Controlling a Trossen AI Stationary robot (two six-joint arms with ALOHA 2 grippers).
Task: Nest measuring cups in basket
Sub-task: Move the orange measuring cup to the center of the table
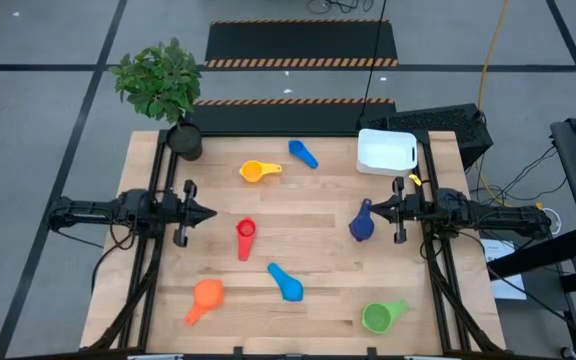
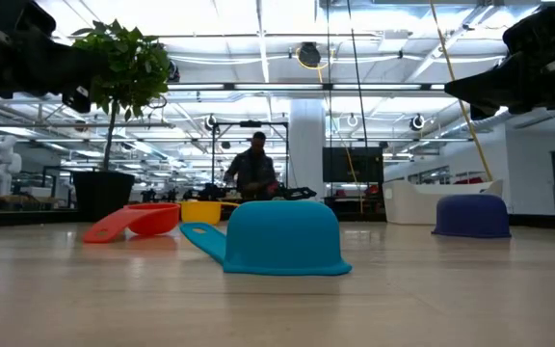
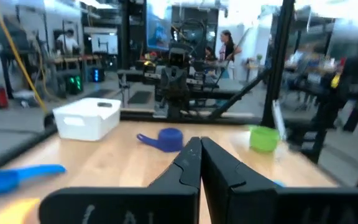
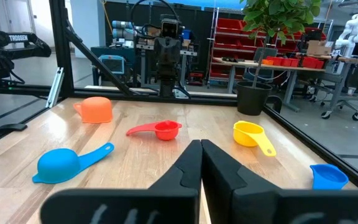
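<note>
Several measuring cups lie scattered on the wooden table: yellow (image 1: pixel 258 171), mid blue (image 1: pixel 303 154), red (image 1: pixel 245 238), light blue (image 1: pixel 286 283), orange (image 1: pixel 205 298), green (image 1: pixel 382 316) and navy (image 1: pixel 361 222). The light blue cup (image 2: pixel 282 239) and the navy cup (image 2: pixel 470 217) rest mouth down. The white basket (image 1: pixel 385 151) stands at the far right, with no cup in it. My left gripper (image 1: pixel 211 212) is shut and empty, raised over the table's left side. My right gripper (image 1: pixel 373 209) is shut and empty, raised beside the navy cup.
A dark round plant pot (image 1: pixel 184 140) with a leafy plant stands at the table's far left corner. Black frame rails (image 1: pixel 158 180) run along both sides of the table. A person (image 2: pixel 253 169) stands in the room beyond the far edge.
</note>
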